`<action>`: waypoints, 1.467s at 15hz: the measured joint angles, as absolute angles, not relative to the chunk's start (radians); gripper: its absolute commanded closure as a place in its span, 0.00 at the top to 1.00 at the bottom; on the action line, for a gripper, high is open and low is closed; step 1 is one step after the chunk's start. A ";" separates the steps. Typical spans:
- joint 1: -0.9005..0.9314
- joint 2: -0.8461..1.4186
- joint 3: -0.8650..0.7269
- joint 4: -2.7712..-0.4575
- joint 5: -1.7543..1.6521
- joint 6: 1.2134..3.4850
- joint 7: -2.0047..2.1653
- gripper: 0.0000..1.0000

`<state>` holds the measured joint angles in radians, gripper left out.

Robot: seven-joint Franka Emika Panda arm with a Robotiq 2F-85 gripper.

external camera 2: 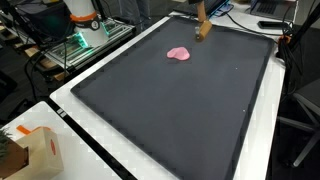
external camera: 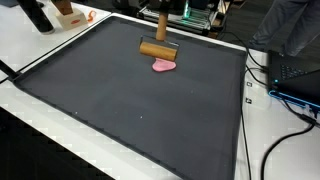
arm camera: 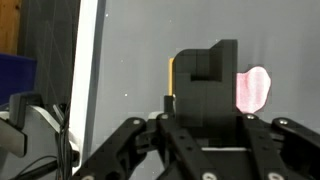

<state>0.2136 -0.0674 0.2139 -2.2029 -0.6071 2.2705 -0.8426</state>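
Observation:
A wooden mallet-like tool hangs from my gripper above the far part of the black mat, its round head down and its handle pointing up out of the picture. In an exterior view the tool hangs near the mat's far edge. Just in front of the head lies a flat pink lump. In the wrist view my gripper points down with its dark fingers held apart around the tool's dark grip. A thin wooden strip shows at the grip's left edge, and the pink lump lies to the right.
The mat lies on a white table. Cables and a dark device sit along one side. A cardboard box stands at a near corner. A white and orange machine stands beside a rack.

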 measured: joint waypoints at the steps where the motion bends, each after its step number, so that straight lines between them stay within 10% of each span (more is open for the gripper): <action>1: 0.213 -0.078 0.212 -2.197 -0.591 2.234 -0.811 0.23; 22: 0.088 -0.027 0.064 -2.184 -0.127 2.031 -0.361 0.23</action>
